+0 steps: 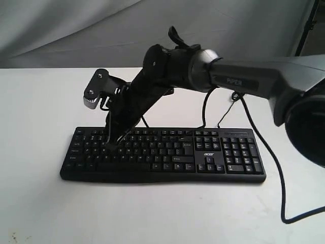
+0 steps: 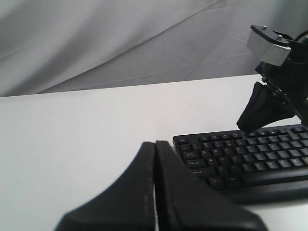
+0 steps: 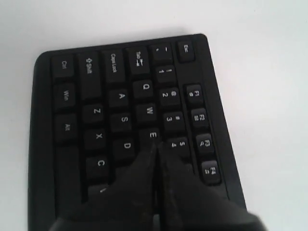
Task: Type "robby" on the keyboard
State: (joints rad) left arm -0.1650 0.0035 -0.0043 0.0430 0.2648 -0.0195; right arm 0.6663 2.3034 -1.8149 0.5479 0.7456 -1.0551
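The black keyboard (image 1: 162, 155) with white legends and an acer logo lies across the middle of the white table. My right gripper (image 1: 112, 144) has reached across to the keyboard's left part and is shut, its tips down among the upper letter rows. In the right wrist view the shut tips (image 3: 156, 146) sit just below the E key (image 3: 152, 135), hiding the keys beneath them. My left gripper (image 2: 155, 144) is shut and empty, over bare table to the left of the keyboard (image 2: 240, 156); it is out of the exterior view.
The keyboard's thin black cable (image 1: 205, 109) runs back behind it, and a thicker black cable (image 1: 271, 162) hangs from the right arm down onto the table (image 1: 162, 213). A grey cloth backdrop (image 1: 76, 30) closes off the far side.
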